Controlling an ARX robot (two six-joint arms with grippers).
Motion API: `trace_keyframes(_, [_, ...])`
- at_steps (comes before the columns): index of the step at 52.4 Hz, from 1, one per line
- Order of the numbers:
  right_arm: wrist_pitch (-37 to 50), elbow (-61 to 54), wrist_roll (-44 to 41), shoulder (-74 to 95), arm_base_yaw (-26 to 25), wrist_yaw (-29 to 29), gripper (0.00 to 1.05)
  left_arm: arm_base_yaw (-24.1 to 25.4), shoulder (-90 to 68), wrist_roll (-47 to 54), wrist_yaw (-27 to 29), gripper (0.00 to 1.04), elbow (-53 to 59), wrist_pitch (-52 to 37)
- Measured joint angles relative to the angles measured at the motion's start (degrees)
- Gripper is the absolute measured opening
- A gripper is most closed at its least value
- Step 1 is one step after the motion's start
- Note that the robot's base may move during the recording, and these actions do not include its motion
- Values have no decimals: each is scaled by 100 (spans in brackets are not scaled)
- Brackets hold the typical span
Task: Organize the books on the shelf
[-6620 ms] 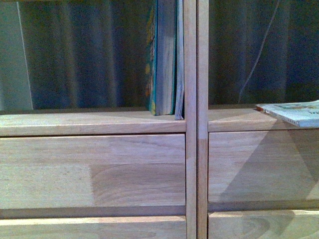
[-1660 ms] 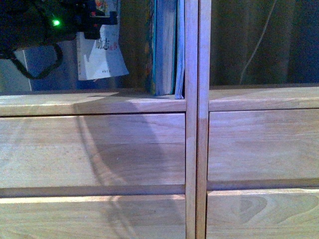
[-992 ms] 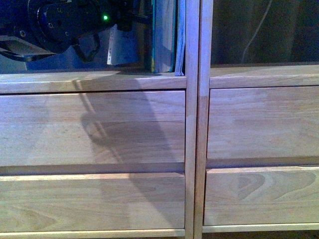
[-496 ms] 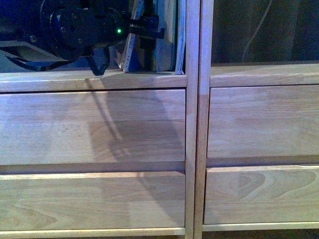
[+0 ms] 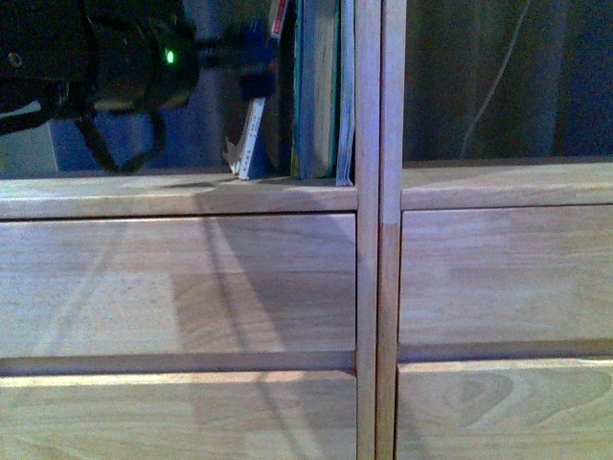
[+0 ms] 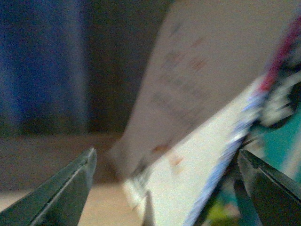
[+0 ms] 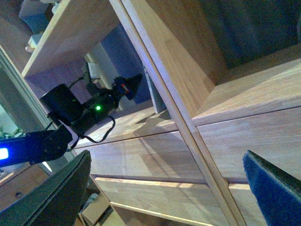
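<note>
From where I'm driving, the left gripper [image 6: 167, 153] is spread wide around the thin white book [image 5: 251, 139] — one finger sits clear of the cover, so it's not pinching it. The book's bottom edge is on the shelf [image 5: 144, 196] and its top tilts right toward the fat teal book [image 5: 314, 96]. That one stands upright with a thin grey booklet [image 5: 346, 96] against the post [image 5: 367, 240]. The right gripper [image 7: 167, 154] hangs in front of the shelf — jaws wide apart, nothing in them.
</note>
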State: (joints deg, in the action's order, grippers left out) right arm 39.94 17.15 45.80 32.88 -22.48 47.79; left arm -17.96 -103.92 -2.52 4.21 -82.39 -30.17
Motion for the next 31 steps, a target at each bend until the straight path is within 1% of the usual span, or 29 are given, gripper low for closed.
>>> trace_keyframes(1, [0,0,0,0,0,2,98,2,81,46,343,87,120,229])
trace_keyframes(2, [0,0,-2,0,0,2,98,2,138,52,479,86,208,306])
trace_keyframes(4, [0,0,-2,0,0,2,98,28,361,103,922,79,651,350])
trace_keyframes(6, [-17,4,-44,-7,4,-57,98,79,540,122,1025,74,1016,254])
trace_keyframes(7, [-275,50,-280,-85,66,-343,96,122,669,136,1023,70,1259,153])
trace_keyframes(8, [-1040,216,-625,-238,267,-1082,91,195,876,146,1012,65,1637,-24])
trace_keyframes(10, [-1965,393,-1421,-448,533,-1976,84,297,1156,160,964,57,2122,-251])
trace_keyframes(11, [-2562,420,-1993,-590,695,-2522,80,378,1364,164,929,52,2461,-411])
trace_keyframes(13, [-3128,334,-2682,-734,861,-3040,73,476,1628,166,883,45,2892,-612])
trace_keyframes(15, [-3386,181,-3254,-894,984,-3416,66,573,1864,166,813,38,3296,-787])
trace_keyframes(16, [-3418,74,-3578,-975,1064,-3589,61,627,2022,166,767,33,3578,-903])
trace_keyframes(19, [-3405,-131,-4033,-1108,1228,-3810,49,708,2323,170,610,20,4177,-1132])
trace_keyframes(23, [-3375,-437,-4328,-1311,1423,-3985,31,831,2682,177,457,3,4918,-1373])
trace_keyframes(25, [-3359,-527,-4385,-1403,1499,-4068,24,894,2833,188,426,3,5165,-1449])
trace_keyframes(27, [-3359,-608,-4422,-1484,1729,-4450,17,957,2990,190,382,3,5388,-1513])
trace_keyframes(29, [-3355,-664,-4437,-1561,1930,-4636,12,999,3104,190,332,3,5545,-1565])
trace_keyframes(31, [-3346,-739,-4457,-1631,2111,-4693,5,1051,3252,190,302,3,5742,-1617])
